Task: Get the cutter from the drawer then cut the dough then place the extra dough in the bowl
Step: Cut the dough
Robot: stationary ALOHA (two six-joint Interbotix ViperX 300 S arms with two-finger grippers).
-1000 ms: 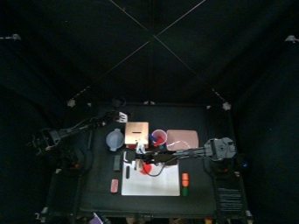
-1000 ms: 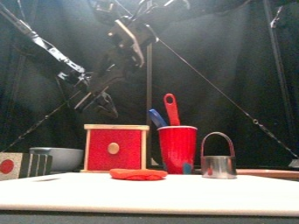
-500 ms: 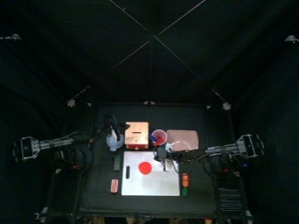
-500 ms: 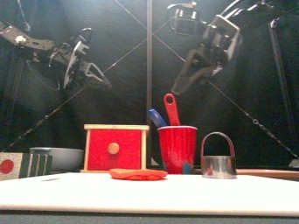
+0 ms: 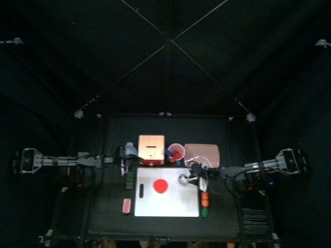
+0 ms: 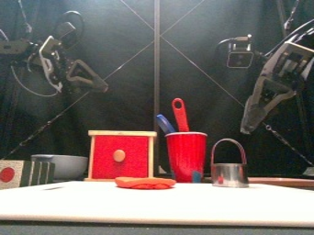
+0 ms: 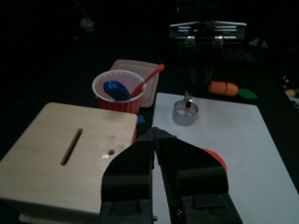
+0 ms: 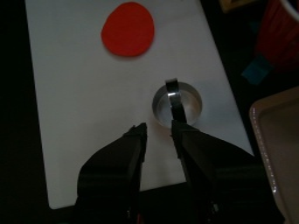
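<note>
Left arm (image 6: pixel 55 60) hangs raised at the white board's (image 5: pixel 168 201) 9 o'clock, jaws clenched empty, right arm (image 6: pixel 276 78) at 3 o'clock, jaws slightly parted, empty; flat red dough (image 5: pixel 158 185) lies uncut on the board, metal cutter (image 6: pixel 229 176) upright at its 3 o'clock

Left claw (image 7: pixel 156 140), right claw (image 8: pixel 158 129) now farther apart.

A white cutting board (image 5: pixel 168 201) lies on the black worktop (image 5: pixel 110 221), its front half bare. On it, a flat red dough disc (image 6: pixel 146 183) and a round metal wire-handled cutter (image 6: pixel 229 171) sit well apart, with an open gap between them. Behind them, a pale wooden box (image 6: pixel 123 154) and a red cup of utensils (image 6: pixel 186 156) block the back.
</note>
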